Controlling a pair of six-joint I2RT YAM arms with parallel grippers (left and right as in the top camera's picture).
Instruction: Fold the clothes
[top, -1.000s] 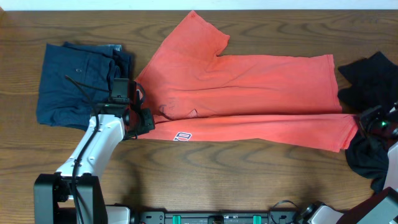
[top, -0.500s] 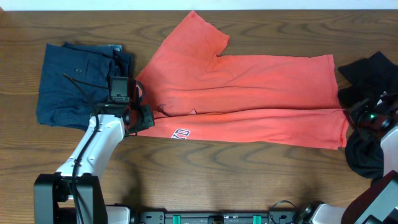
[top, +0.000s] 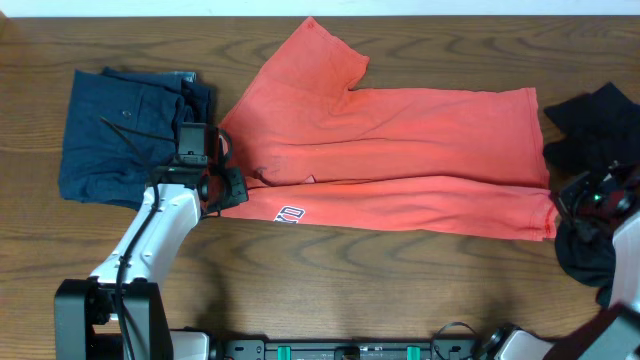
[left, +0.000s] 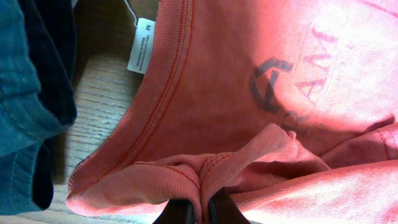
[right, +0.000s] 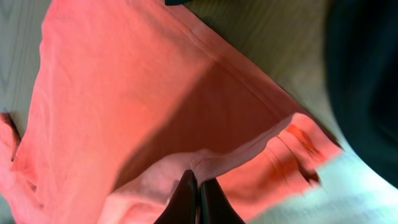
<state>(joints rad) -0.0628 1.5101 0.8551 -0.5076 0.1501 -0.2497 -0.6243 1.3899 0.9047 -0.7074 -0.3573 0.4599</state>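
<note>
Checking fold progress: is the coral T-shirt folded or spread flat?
Partly folded. The coral T-shirt has its near edge doubled lengthwise, left fingers and right fingers pinching the ends; its sleeve lies flat.

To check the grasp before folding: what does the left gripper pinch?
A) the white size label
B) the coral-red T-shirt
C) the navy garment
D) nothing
B: the left wrist view shows the left gripper shut on a bunched fold of the coral-red T-shirt.

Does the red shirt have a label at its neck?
Yes, a white label hangs from the neckband of the shirt.
</note>
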